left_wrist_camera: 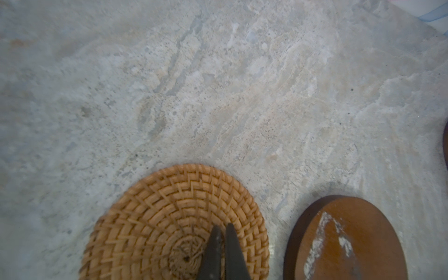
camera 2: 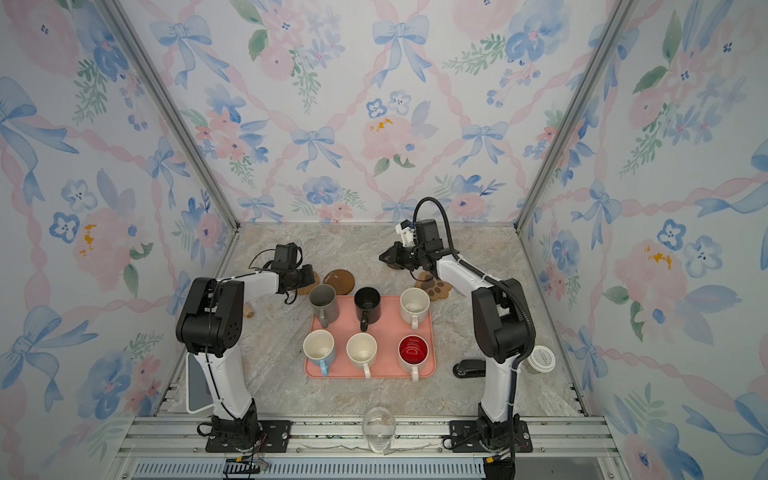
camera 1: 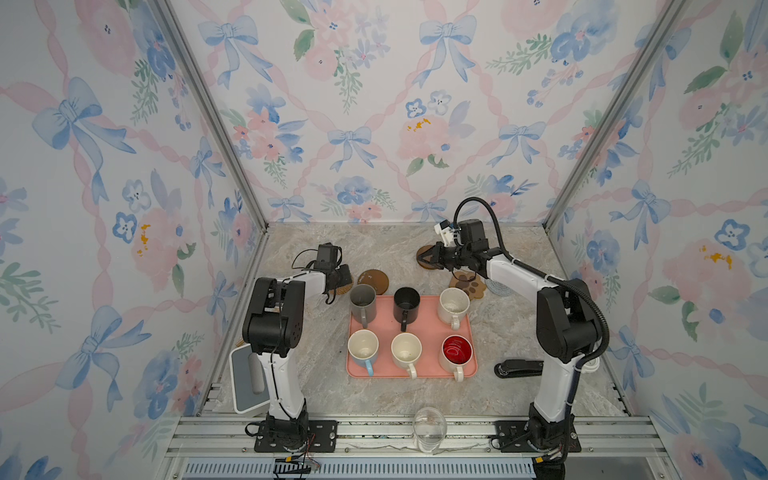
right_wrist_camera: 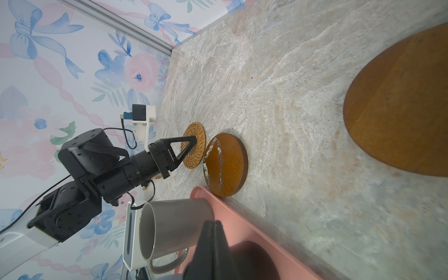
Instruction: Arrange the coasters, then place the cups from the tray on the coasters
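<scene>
1. Scale (camera 1: 245,374): white, at the counter's (camera 1: 324,386) left edge, behind my left arm.
2. My left tool (left_wrist_camera: 222,230): shut, nothing between the tips. They point down at the middle of the rattan coaster (left_wrist_camera: 169,218), which lies flat on the counter beyond the tray's far left corner.
3. Scuffed coaster (camera 1: 373,280): a brown round with white marks, flat just beside the rattan one. Its near edge is close to the tray's far rim, by the grey mug.
4. Tray (camera 1: 429,324): pink, mid-counter, carrying all six mugs upright in two rows.
   - Far row: grey mug (camera 1: 363,301), black mug (camera 1: 407,305), cream mug (camera 1: 454,305).
   - Near row: blue mug (camera 1: 363,349), second cream mug (camera 1: 406,351), red mug (camera 1: 457,353).
5. Glass (camera 1: 429,428): clear, on the front rail.
6. My right tool (right_wrist_camera: 214,224): shut and empty, lying sideways with its tips aimed left. It is over the plain brown coaster (right_wrist_camera: 400,109), beyond the tray's far rim, behind the gap between the black and cream mugs. It does not touch the coaster.
7. Paw coaster (camera 1: 471,286): flat, just behind the cream mug and partly under my right arm.
8. Grey-blue coaster (camera 1: 496,289): just right of the paw, mostly hidden by the arm.
9. Stapler (camera 1: 518,369): black, right of the tray.
10. Paper cup (camera 2: 541,359): lidded, at the right edge.
</scene>
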Robot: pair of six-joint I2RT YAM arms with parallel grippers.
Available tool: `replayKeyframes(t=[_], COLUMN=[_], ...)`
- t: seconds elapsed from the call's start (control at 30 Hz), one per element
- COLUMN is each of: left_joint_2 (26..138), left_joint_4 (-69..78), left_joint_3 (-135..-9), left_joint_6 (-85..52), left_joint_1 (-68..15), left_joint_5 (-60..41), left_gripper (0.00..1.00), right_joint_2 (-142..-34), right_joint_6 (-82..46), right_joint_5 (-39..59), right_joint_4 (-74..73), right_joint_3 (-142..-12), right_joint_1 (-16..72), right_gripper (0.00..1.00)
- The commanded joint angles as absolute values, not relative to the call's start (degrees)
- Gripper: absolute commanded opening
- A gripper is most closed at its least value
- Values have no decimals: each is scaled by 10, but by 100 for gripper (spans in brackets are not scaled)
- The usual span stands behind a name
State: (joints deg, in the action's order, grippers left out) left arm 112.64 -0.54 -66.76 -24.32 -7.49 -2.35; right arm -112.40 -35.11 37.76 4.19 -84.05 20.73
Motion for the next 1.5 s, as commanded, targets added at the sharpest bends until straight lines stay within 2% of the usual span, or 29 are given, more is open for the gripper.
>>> replayKeyframes(t=[0.0, 0.43, 0.57, 0.87, 1.03, 1.47], left_joint_2=[1109, 1081, 1045, 899, 807, 615], left_joint_4=[-36, -29, -9, 23, 53, 128], left_joint_3=[-671, -725, -712, -636, -568, -392], left_joint_6=[-249, -244, -250, -252, -261, -294], left_joint_1=[-78, -96, -109, -124, -131, -163], left_joint_5=[-19, -16, -6, 4, 7, -17], left_gripper=[0, 0, 0, 0, 0, 0], right_joint_2=[-1118, -1139, -1202, -1337, -1373, -1485], right_joint_6=[-341, -322, -323, -288, -340, -418], right_joint_5=[390, 372, 374, 314, 310, 270], right_joint_4=[42, 96, 149, 260, 193, 163], right_joint_3=[-840, -892, -981, -1159, -1174, -1291], right_joint_1=[211, 176, 153, 133, 124, 115], right_gripper=[0, 0, 0, 0, 0, 0])
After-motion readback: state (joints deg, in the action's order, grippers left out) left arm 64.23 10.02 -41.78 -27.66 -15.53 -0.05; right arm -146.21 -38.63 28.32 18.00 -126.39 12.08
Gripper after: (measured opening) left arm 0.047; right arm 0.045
